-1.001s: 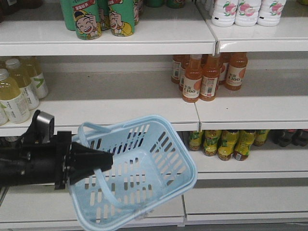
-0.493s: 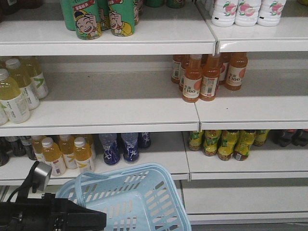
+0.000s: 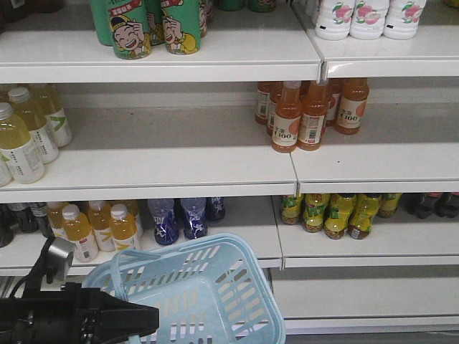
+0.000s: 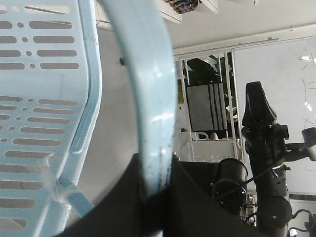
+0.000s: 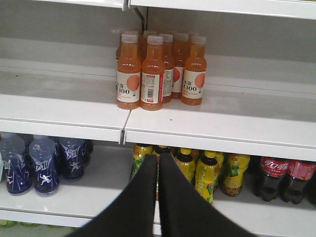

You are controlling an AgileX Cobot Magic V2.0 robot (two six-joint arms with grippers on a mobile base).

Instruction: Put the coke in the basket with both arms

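Left end effector is clamped on the light blue basket by its loop handle. The basket hangs tilted just right of the tips. Right end effector has its fingers pressed together, holding nothing. Orange juice bottles stand above its tips, cola bottles lower right.
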